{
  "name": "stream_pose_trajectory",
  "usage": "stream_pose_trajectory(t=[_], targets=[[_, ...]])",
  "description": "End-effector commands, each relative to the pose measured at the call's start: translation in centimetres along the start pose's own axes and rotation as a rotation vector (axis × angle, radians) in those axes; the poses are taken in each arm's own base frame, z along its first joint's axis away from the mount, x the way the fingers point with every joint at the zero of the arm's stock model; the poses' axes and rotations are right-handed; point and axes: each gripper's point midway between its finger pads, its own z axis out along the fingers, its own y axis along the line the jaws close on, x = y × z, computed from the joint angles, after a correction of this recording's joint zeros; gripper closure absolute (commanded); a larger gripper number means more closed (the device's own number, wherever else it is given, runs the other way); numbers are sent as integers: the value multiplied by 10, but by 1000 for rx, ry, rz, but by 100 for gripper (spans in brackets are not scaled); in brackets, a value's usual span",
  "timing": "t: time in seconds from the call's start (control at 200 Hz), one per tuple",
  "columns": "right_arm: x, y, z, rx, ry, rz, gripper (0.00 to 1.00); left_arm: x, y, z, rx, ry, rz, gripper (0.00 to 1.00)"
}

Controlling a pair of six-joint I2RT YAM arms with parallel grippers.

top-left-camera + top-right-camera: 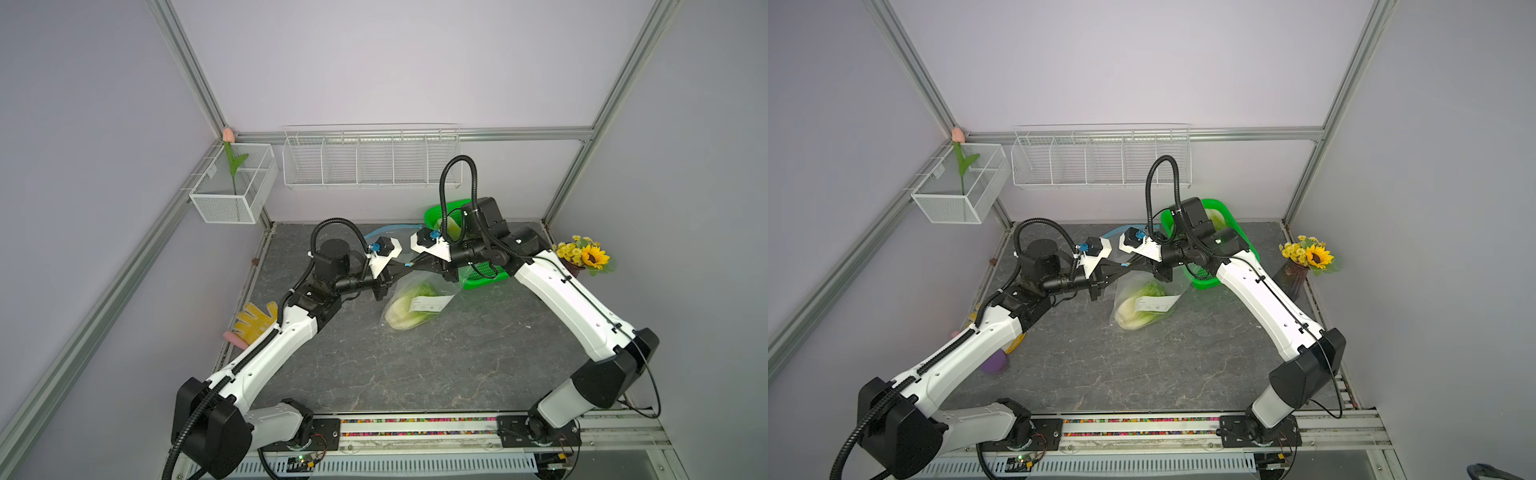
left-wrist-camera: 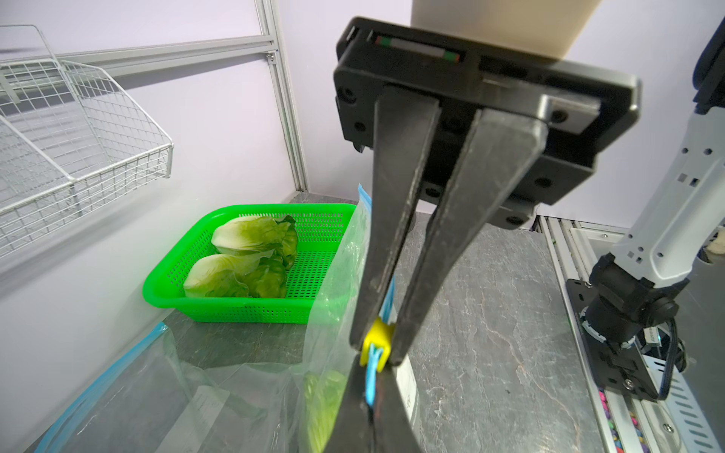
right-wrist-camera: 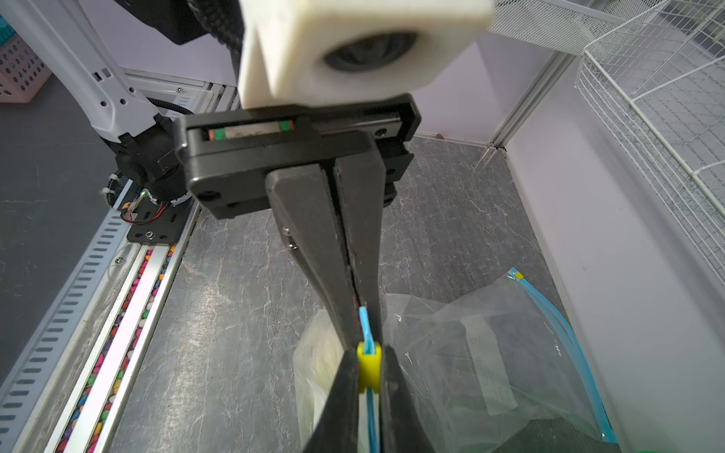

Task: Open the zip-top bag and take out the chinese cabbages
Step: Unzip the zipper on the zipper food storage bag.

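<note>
Bagged chinese cabbage (image 1: pixel 401 316) lying inside zip-top bag (image 1: pixel 432 303), mid counter (image 1: pixel 374 365). Two other cabbages (image 2: pixel 251 235) resting in green basket (image 2: pixel 243 310) just beside bag. Left claw (image 3: pixel 363 325) pinching blue zip strip (image 2: pixel 372 378) at bag's raised top edge. Right claw (image 2: pixel 377 347) clamping narrow on yellow slider (image 3: pixel 369 368). Tips nearly touching. Second clear bag (image 3: pixel 490 353) lying crumpled toward back wall.

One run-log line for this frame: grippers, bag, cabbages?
left gripper: shut on blue zip strip | right gripper: shut on yellow slider | chinese cabbages: two in green basket, one in zip-top bag
</note>
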Motion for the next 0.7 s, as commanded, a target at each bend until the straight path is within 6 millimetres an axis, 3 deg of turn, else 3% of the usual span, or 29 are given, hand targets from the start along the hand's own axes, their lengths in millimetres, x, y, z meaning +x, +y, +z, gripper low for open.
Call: stream_pose_trajectory(t=[0.0, 0.28, 0.695], targets=[[2, -4, -11, 39, -3, 6, 89, -1, 0, -5, -27, 1, 4, 100], [15, -9, -22, 80, 16, 32, 89, -10, 13, -15, -70, -61, -30, 100], [29, -7, -38, 129, 42, 57, 88, -7, 20, -21, -108, -50, -40, 100]])
